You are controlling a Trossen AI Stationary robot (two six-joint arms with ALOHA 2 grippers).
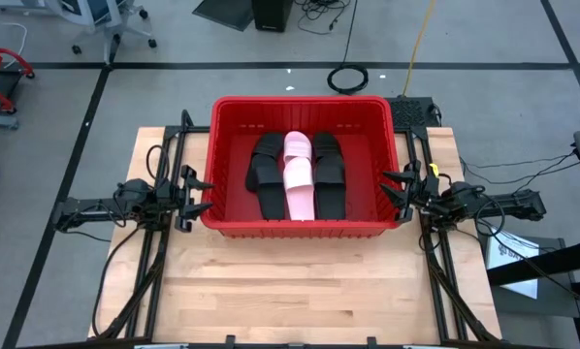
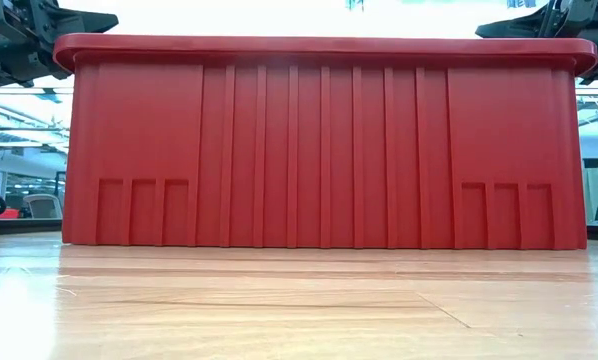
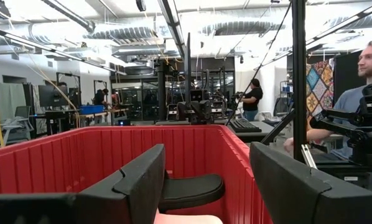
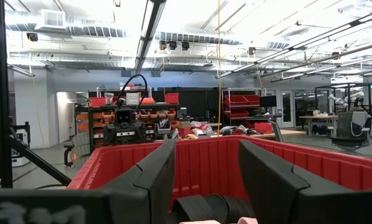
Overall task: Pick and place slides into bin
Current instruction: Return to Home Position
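Note:
The red bin (image 1: 227, 218) stands at the table's far middle; the low view shows its near wall (image 2: 319, 150). Inside it lie black slides (image 1: 267, 174) and pink slides (image 1: 298, 174), side by side on the bin's floor. My left gripper (image 1: 201, 192) is open and empty at the bin's left rim; its fingers (image 3: 142, 186) show in the left wrist view with a black slide (image 3: 189, 190) beyond. My right gripper (image 1: 397, 190) is open and empty at the bin's right rim (image 4: 93, 171).
Bare wooden table (image 1: 300, 291) lies in front of the bin. Black frame rails (image 1: 154, 262) run along both table sides. People (image 3: 369, 81) show in the room beyond the table's right side.

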